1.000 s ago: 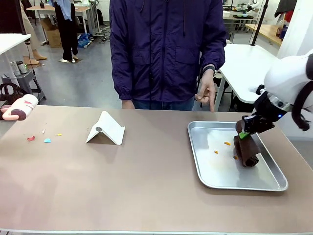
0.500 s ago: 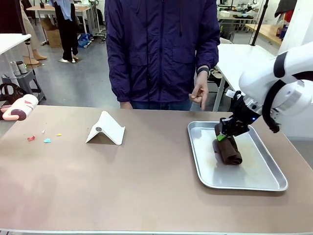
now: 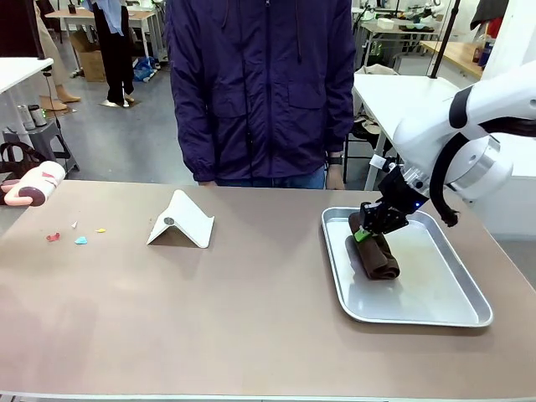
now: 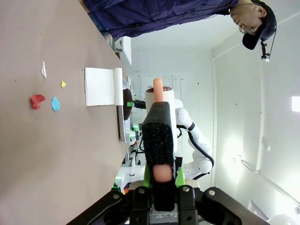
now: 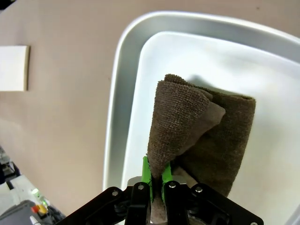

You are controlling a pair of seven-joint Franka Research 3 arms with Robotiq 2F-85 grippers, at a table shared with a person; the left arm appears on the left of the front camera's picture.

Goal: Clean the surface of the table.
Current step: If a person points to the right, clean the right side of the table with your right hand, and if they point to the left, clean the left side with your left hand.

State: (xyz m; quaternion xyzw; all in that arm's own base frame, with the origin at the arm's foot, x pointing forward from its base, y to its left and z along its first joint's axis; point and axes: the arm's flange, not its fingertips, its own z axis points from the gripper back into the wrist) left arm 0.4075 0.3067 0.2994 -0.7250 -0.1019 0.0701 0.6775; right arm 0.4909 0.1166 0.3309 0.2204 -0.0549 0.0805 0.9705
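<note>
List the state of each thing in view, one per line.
Table, coloured scraps near its left end.
Tray, flat on table.
Cloth, bunched, resting in tray.
White card, folded, standing like a tent.
Lint roller, gripped by its handle.
Left pincer, shut on lint roller.
Right pincer, shut on cloth.

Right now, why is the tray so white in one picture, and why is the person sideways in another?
Right wrist view: room light glares off the tray, washing it nearly white, though the brown cloth looks sharp. Left wrist view: the camera is rolled, so the person and the table stand sideways.
</note>
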